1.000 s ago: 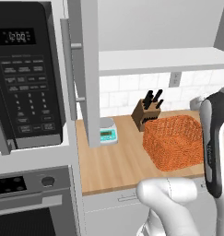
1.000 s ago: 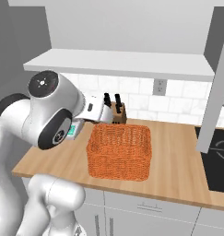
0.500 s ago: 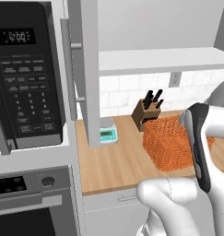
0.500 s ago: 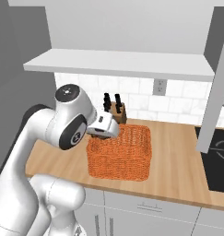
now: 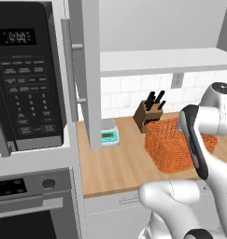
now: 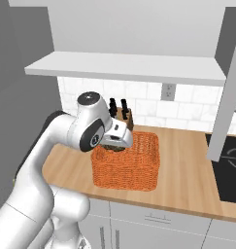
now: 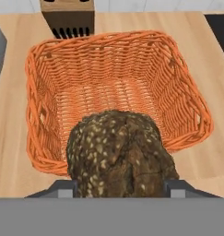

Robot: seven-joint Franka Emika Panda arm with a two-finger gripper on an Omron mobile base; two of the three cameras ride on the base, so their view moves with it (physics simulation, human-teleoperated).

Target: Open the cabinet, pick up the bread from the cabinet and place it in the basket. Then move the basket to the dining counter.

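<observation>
The bread, a dark brown speckled roll, sits between the two dark finger tips of the gripper in the hand view; the fingers stand wide and clamp it from either side, so the roll is held rather than lying loose. Below it lies the basket, orange woven wicker with rounded corners; the roll hangs over the near side of the basket's opening, its lower part covering the near rim, and the basket's woven floor shows bare beyond it.

From the right base view the gripper points down over the left rim of the basket, the white arm bending in from the lower left; a dark bit of the bread peeks beneath the hand. The basket rests on the wooden counter; the knife block stands just behind it against the tiled wall.

In the left base view the basket sits near the knife block, partly hidden by the arm's forearm; a small scale lies on the counter to the left; the cabinet door stands open, edge-on, with the white shelf behind it; the black microwave is at far left.
</observation>
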